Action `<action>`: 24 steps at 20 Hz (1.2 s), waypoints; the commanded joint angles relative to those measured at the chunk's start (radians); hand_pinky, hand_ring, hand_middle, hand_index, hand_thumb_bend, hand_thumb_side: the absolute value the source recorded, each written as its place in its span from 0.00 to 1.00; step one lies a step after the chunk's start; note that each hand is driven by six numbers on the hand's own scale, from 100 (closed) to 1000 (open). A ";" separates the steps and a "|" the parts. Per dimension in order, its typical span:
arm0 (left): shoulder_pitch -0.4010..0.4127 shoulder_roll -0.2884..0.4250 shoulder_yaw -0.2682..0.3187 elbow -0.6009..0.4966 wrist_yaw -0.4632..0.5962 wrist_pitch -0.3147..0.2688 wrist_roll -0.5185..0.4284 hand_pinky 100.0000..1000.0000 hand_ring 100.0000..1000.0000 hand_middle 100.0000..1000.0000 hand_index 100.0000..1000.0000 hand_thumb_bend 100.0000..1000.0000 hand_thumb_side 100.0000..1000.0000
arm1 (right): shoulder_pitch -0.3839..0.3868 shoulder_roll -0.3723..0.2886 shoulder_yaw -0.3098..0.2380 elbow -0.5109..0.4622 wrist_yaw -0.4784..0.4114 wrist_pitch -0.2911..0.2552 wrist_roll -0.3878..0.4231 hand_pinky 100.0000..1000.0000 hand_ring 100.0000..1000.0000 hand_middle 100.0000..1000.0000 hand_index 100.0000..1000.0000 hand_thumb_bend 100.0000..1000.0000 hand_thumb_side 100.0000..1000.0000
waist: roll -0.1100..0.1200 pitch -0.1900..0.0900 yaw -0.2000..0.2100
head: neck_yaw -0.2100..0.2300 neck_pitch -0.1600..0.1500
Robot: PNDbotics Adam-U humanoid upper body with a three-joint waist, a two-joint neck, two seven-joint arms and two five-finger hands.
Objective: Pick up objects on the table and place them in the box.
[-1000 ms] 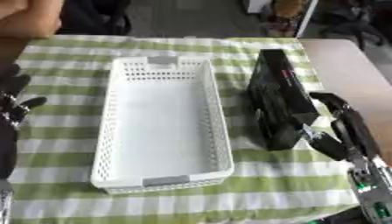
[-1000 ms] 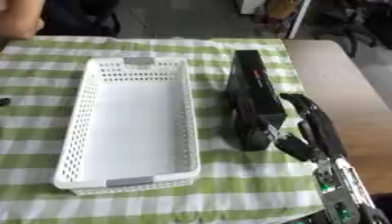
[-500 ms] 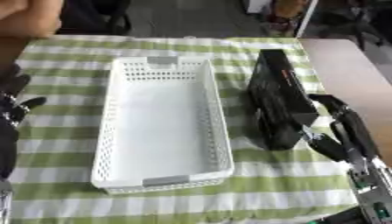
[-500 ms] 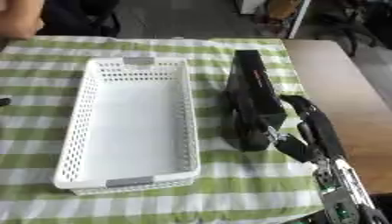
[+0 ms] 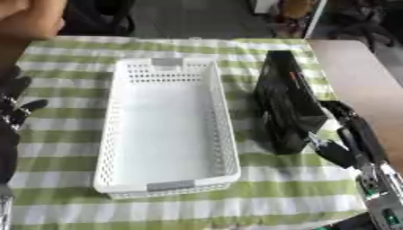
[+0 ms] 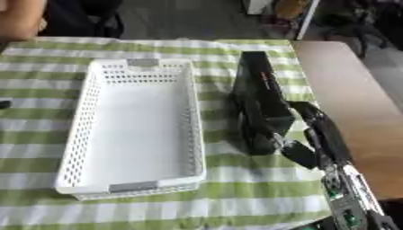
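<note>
A table covered with a green-and-white striped cloth [image 5: 260,197] fills most of both views, with a bare brown tabletop [image 5: 354,76] showing along its right side. On the cloth, left of centre, stands a long white perforated plastic basket [image 5: 118,134] with its long axis running near to far; a grey tab sits on each short end, and nothing lies inside it.

Just to the right of the basket, apart from its wall, lies a long black box with smooth, flat sides. It stretches from the far part of the cloth toward the near right.

The robot's right hand [image 6: 303,134], black with a silver and green forearm behind it, comes in from the near right corner. It is at the near end of the black object, with fingers lying along the object's right side and the thumb below its near end, open and not closed round it.

The robot's left hand [image 5: 12,112] shows at the left edge of the left eye view, resting with its black fingers relaxed and roughly level, holding nothing and well apart from the basket.
</note>
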 commanded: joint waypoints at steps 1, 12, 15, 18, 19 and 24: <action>-0.008 0.009 0.000 -0.012 0.003 -0.003 -0.004 0.76 1.00 1.00 0.81 0.06 1.00 | -0.007 -0.008 -0.001 -0.005 0.007 -0.002 0.005 0.91 0.83 0.78 0.89 0.62 0.96 | 0.001 -0.007 0.001 | -0.004 -0.006; -0.008 0.009 0.000 -0.011 0.003 -0.003 -0.004 0.76 1.00 1.00 0.81 0.06 1.00 | -0.027 0.031 -0.006 0.008 0.032 0.004 0.005 0.91 0.83 0.78 0.89 0.62 0.97 | 0.002 -0.006 0.000 | -0.003 -0.009; -0.008 0.009 0.000 -0.010 0.003 -0.003 -0.004 0.76 1.00 1.00 0.81 0.06 1.00 | -0.036 0.045 -0.008 0.010 0.038 0.008 0.003 0.91 0.83 0.78 0.89 0.62 0.98 | 0.002 -0.005 -0.001 | -0.003 -0.008; -0.008 0.009 0.000 -0.010 0.003 -0.003 -0.005 0.76 1.00 1.00 0.81 0.06 1.00 | -0.045 0.057 -0.011 0.010 0.042 0.012 0.001 0.91 0.83 0.77 0.88 0.61 0.98 | 0.002 -0.005 -0.001 | -0.003 -0.009; -0.008 0.009 0.000 -0.010 0.003 -0.003 -0.005 0.76 1.00 1.00 0.81 0.06 1.00 | -0.047 0.060 -0.011 0.011 0.044 0.013 0.001 0.91 0.83 0.77 0.88 0.61 0.98 | 0.002 -0.005 -0.001 | -0.003 -0.009; -0.008 0.009 0.001 -0.010 0.003 -0.003 -0.004 0.76 1.00 1.00 0.81 0.06 1.00 | -0.048 0.085 -0.019 0.014 0.055 0.023 -0.003 0.91 0.82 0.77 0.88 0.61 0.98 | 0.002 -0.004 -0.003 | -0.003 -0.010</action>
